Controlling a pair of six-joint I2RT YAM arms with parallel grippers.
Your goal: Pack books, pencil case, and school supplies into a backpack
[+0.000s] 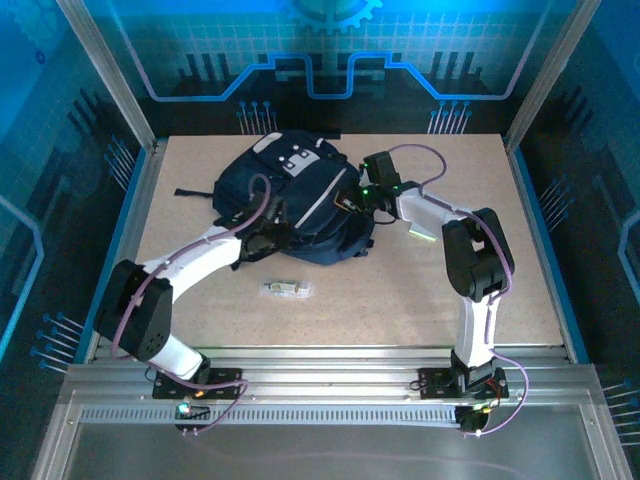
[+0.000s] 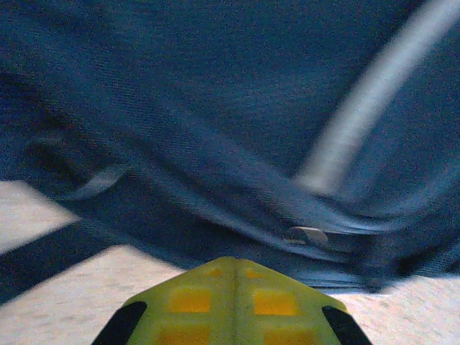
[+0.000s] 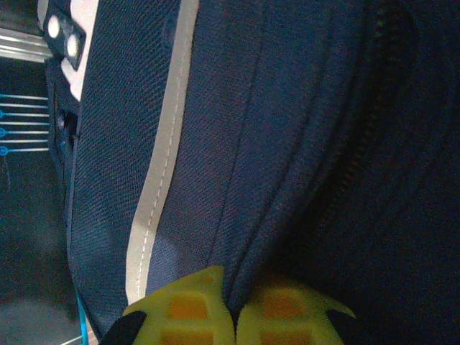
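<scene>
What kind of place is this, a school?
Probably a robot lab booth, not a school: two robot arms bolted on a metal rail, a table walled by blue panels.

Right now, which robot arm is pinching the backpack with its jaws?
The right arm: a fold of the backpack fabric is caught between its jaws. On the left arm, the jaws are shut together with nothing between them.

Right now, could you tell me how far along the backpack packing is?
Done: what is already inside cannot be told. In hand: the right tool pinches a fold of the backpack; the left tool is shut at its near edge. Left: a small clear item lies on the table, unpacked.
</scene>
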